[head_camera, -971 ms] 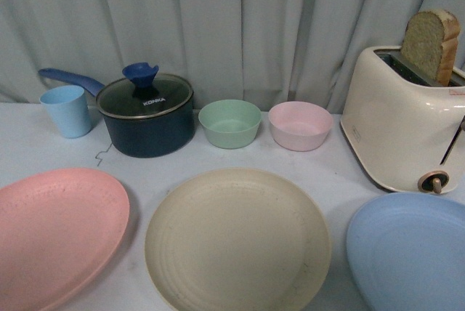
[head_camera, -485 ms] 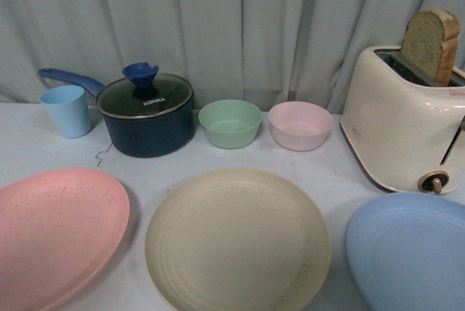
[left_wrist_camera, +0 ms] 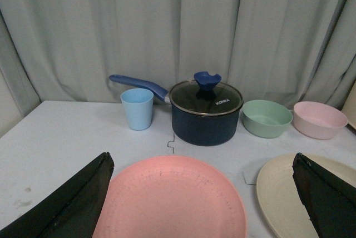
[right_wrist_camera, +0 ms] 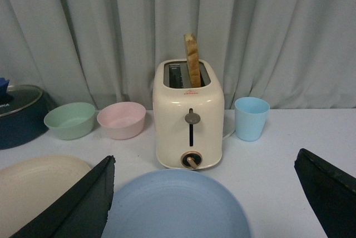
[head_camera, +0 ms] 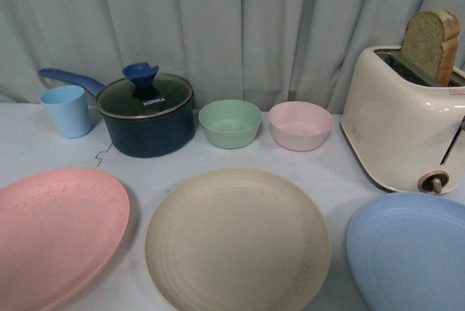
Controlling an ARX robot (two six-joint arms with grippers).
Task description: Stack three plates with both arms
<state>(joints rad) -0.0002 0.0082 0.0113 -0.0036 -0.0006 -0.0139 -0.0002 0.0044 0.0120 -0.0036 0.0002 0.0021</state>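
Note:
Three plates lie side by side on the white table: the pink plate (head_camera: 54, 231) at the left, the beige plate (head_camera: 236, 242) in the middle, the light blue plate (head_camera: 410, 253) at the right. None touches another. Neither gripper shows in the front view. In the left wrist view my left gripper (left_wrist_camera: 203, 199) is open above the pink plate (left_wrist_camera: 172, 202), with the beige plate (left_wrist_camera: 283, 191) beside it. In the right wrist view my right gripper (right_wrist_camera: 206, 202) is open over the light blue plate (right_wrist_camera: 175, 207); the beige plate's edge (right_wrist_camera: 39, 185) shows there too.
Behind the plates stand a light blue cup (head_camera: 67, 110), a dark blue lidded saucepan (head_camera: 147, 113), a green bowl (head_camera: 229, 123), a pink bowl (head_camera: 300, 126) and a cream toaster (head_camera: 403, 126) with bread in it. A second blue cup (right_wrist_camera: 251, 118) stands beside the toaster. A grey curtain hangs behind.

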